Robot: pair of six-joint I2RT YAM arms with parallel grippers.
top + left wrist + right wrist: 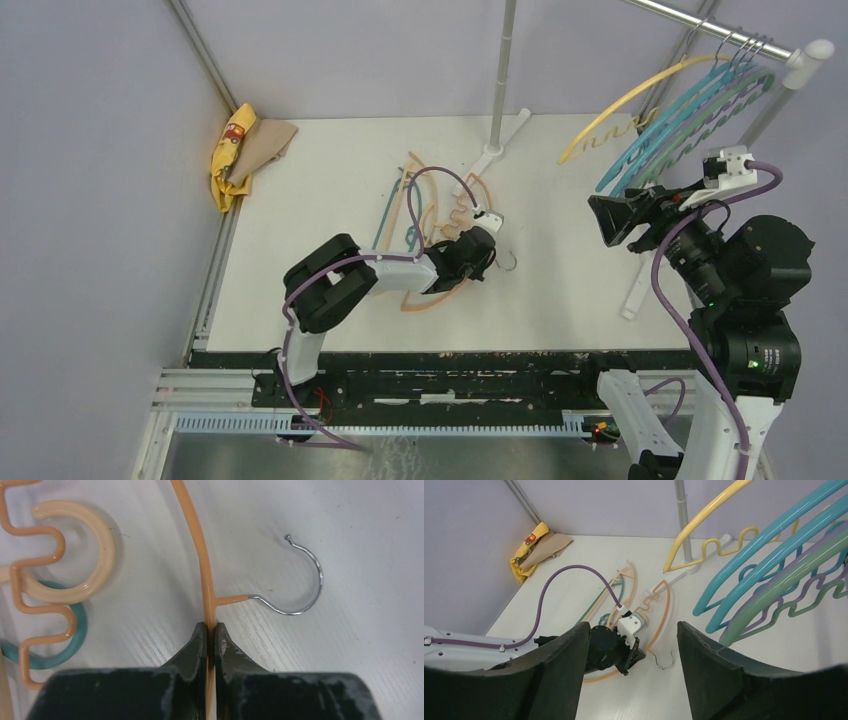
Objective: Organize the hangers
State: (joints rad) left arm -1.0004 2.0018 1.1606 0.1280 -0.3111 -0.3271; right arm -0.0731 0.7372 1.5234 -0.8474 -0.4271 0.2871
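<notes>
We see the left fingers [197,645] pinched shut on the thin bar of an orange hanger [202,555], just below where its metal hook [306,587] branches off. The hanger lies flat on the white worktop [330,180] among a few loose hangers [102,550] in orange, cream and teal. At the right, a metal rail [700,18] carries several hung hangers [690,105] in yellow, teal, lilac and green. The right fingers [556,672] stand apart, holding nothing, close beside those hung ones. We judge the pick-up step is in hand. Next, the hanger must be lifted free of its neighbours and its hook brought toward the rail.
</notes>
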